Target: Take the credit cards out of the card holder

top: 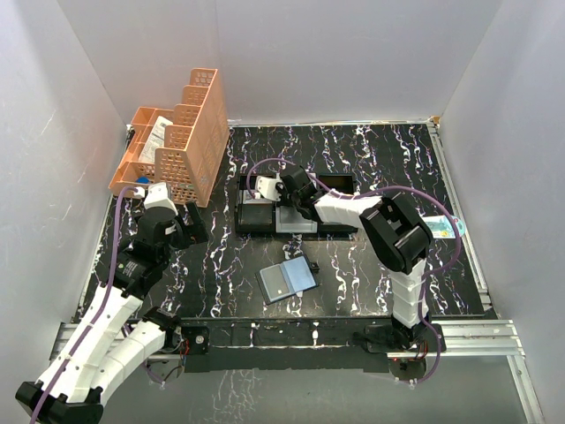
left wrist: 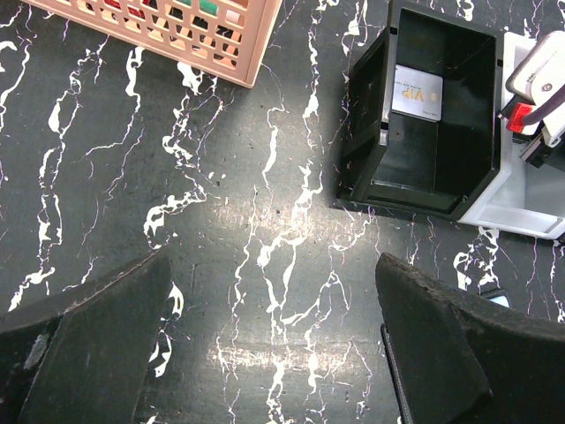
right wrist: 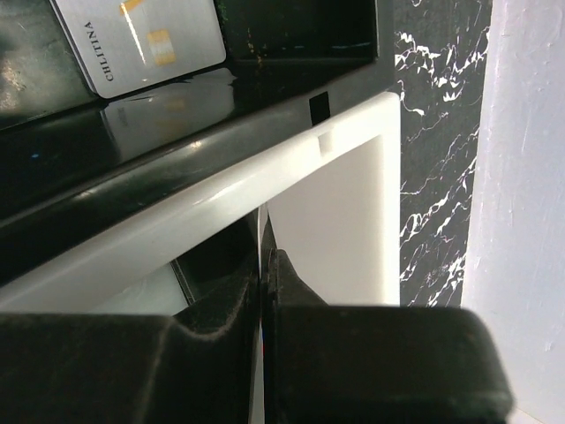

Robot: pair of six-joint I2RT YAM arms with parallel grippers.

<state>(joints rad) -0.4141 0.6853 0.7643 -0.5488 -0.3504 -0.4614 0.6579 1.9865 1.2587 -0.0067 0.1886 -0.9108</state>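
The grey-blue card holder lies open and flat on the table, in front of the black-and-white tray. My right gripper is down over the tray's white middle compartment. Its jaws are shut on a thin card held edge-on, which shows only as a white sliver. A grey card lies in the black compartment beside it and also shows in the left wrist view. My left gripper is open and empty, well above bare table left of the tray.
An orange lattice basket stands at the back left, near my left arm. A small teal item lies at the table's right edge. White walls enclose the table on three sides.
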